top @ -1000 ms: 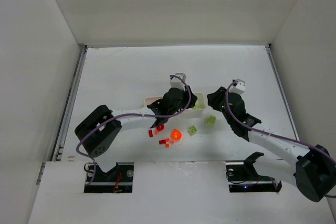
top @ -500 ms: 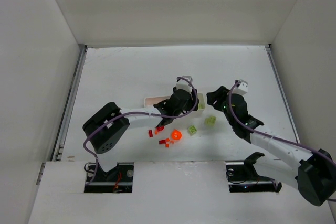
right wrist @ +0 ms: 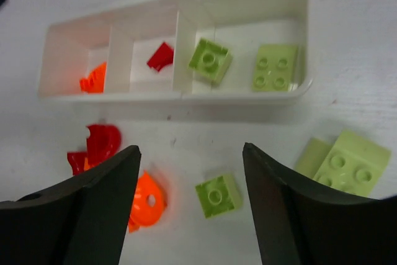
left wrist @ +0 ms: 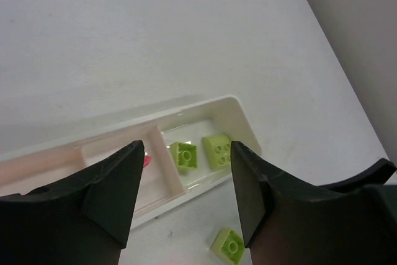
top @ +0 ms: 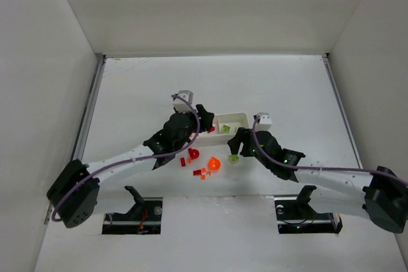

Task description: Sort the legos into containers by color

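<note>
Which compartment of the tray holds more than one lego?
The end compartment at the right of the right wrist view: it holds two yellow-green bricks. The middle compartment has one red piece, the far one just an orange piece.

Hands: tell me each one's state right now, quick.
Left hand: open, empty.
Right hand: open, empty.

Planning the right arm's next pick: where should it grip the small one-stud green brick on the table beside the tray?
Probably its two opposite side walls, from straight above. The green brick lies flat, stud up, slightly skewed, with nothing touching it, so turn the right gripper square to its walls.
</note>
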Available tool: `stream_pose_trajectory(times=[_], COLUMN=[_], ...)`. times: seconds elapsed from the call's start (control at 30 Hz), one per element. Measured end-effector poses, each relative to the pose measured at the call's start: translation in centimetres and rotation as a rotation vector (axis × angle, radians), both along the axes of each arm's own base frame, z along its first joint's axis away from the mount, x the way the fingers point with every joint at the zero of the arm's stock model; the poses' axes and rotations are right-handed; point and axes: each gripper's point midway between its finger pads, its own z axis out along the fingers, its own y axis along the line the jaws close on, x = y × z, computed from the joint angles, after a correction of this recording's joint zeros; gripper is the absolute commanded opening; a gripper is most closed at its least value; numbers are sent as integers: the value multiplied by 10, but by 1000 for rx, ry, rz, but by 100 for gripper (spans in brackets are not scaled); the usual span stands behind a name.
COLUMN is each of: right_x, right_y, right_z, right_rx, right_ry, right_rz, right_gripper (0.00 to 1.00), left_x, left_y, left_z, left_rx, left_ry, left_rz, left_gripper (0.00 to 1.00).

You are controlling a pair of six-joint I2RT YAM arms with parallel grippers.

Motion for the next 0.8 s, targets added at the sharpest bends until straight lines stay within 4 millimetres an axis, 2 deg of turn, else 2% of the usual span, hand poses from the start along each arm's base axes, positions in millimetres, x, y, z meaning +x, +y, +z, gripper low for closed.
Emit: stream_pose_trajectory(times=[0.1,0.23,0.37,0.43,0.5,0.57,0.6,0.67,0.8], right_x=[-15,-20,-26,-27,-27,-28,-29,-30,-30], right_y=[7,5,5,8,14,19,22,26,24], right_z=[-21,-50,-78,-84,-84,-85,-85,-83,-79], right_rx=[-60,-142,-244,-278,-298,-317,-323,-329,-354], right_ry=[50,115,184,205,210,215,215,216,219], right_rz=[47,56,76,88,101,117,122,128,127], right_gripper=[76,74,70,66,54,34,28,23,21], left_x=[-6,-13,-17,-21,-24,-28,-31,-34,-40], left_y=[37,87,124,135,141,146,148,151,153], left_z=[-11,-32,-38,-40,-45,-55,-61,-71,-85], left_rx=[-14,-12,-37,-55,-65,-65,-60,-50,-34], left_ry=[9,40,39,36,41,59,72,97,133], left_rz=[62,161,247,271,286,295,298,304,307], left_gripper=[55,55,56,56,56,55,55,55,54])
